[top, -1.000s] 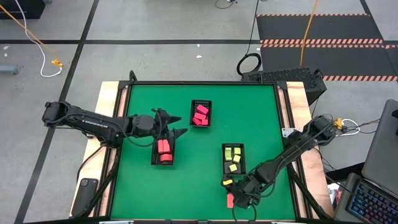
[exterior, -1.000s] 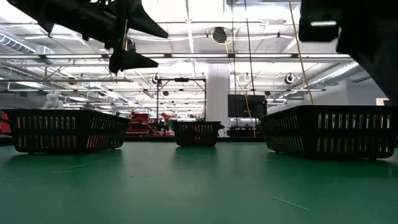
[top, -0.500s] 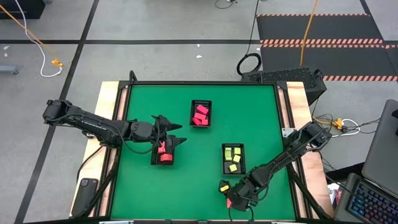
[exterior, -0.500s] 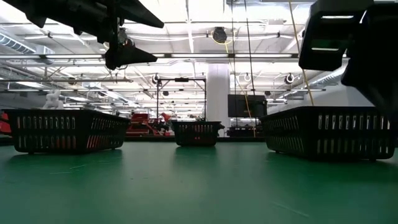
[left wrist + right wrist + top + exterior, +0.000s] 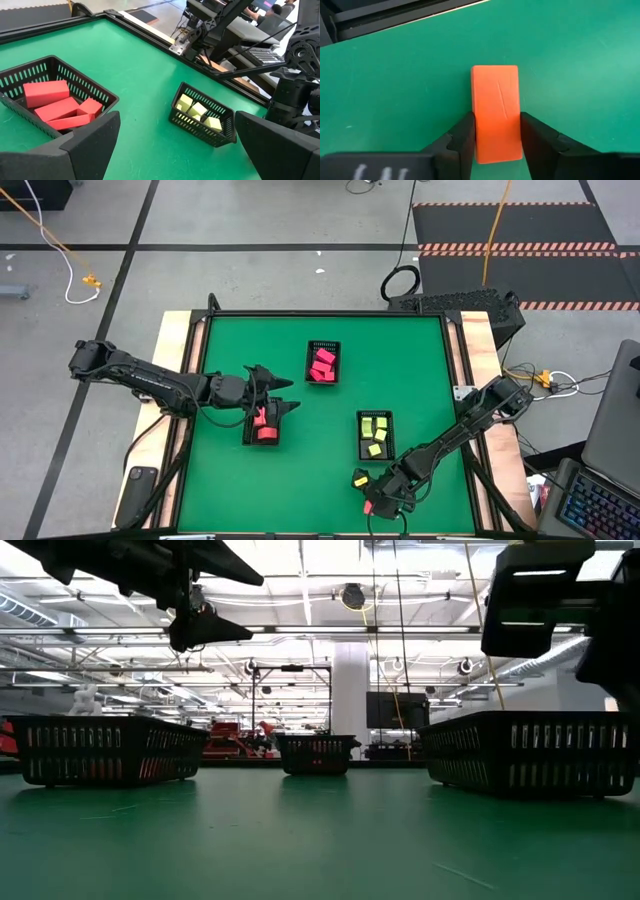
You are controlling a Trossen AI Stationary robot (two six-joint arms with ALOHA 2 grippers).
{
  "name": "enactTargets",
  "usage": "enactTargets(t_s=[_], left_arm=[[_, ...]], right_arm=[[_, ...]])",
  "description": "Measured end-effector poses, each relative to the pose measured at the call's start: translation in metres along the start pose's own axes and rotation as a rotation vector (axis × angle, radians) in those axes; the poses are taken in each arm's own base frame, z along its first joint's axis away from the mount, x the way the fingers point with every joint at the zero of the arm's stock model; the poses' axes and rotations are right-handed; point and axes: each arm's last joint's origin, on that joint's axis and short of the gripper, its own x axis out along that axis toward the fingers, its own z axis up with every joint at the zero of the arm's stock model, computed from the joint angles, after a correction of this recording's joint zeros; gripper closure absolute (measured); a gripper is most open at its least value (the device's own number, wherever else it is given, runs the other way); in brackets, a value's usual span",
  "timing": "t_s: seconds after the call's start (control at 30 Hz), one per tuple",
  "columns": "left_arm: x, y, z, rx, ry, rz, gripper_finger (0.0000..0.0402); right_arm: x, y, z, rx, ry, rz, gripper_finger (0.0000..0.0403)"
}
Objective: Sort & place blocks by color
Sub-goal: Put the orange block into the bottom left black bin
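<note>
My right gripper [image 5: 372, 500] is low over the table's near right part, shut on a salmon-orange bar [image 5: 495, 112]. A single yellow patch shows on the gripper itself. My left gripper [image 5: 274, 406] hangs open above the left black tray [image 5: 262, 430], which holds red blocks, and it touches nothing. The far tray [image 5: 322, 363] holds pink-red blocks [image 5: 55, 102]. The right tray [image 5: 375, 436] holds pale yellow blocks [image 5: 199, 109]. My right gripper pinches the orange bar by its two long sides, near the end closest to the wrist [image 5: 496, 150], with one finger [image 5: 464, 136] on each side. The fingers lie along the bar, which is flat and level. Whether it rests on the table or is just clear of it, I cannot tell.
The three black mesh trays stand in the middle of the green table [image 5: 230, 500]. A raised black frame [image 5: 325, 313] borders the mat. A laptop [image 5: 600, 500] and cables lie off the table's right edge.
My left gripper has moved a little toward the table's near side, staying open over the left tray. My right gripper has come down a little, and the yellow patch on it now sits slightly nearer and more to the left.
</note>
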Motion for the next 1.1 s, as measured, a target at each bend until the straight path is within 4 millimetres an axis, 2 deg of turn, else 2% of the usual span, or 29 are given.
enactTargets(t_s=[0.3, 0.4, 0.6, 0.83, 0.97, 1.1], left_arm=[[0.0, 0.0, 0.0, 0.0, 0.0, 0.001, 0.0007], [0.0, 0.0, 0.0, 0.0, 0.0, 0.0, 0.0007], [0.0, -0.002, 0.0, 0.072, -0.012, -0.002, 0.0007], [-0.007, -0.022, 0.004, 0.323, -0.139, -0.072, 0.0007], [-0.013, -0.035, 0.001, 0.47, -0.172, -0.128, 0.0007], [-0.014, -0.041, -0.007, 0.595, -0.163, -0.103, 0.0007]], right_arm=[[-0.006, -0.001, 0.003, 0.029, -0.016, -0.027, 0.0283], [-0.018, -0.004, 0.009, 0.021, -0.055, -0.095, 0.0274], [-0.052, -0.016, 0.018, 0.046, -0.12, -0.277, 0.0282], [-0.082, -0.055, -0.001, 0.241, -0.051, -0.618, 0.0276], [-0.094, -0.088, -0.019, 0.373, -0.078, -0.759, 0.0278], [-0.109, -0.117, -0.038, 0.505, -0.159, -0.867, 0.0279]])
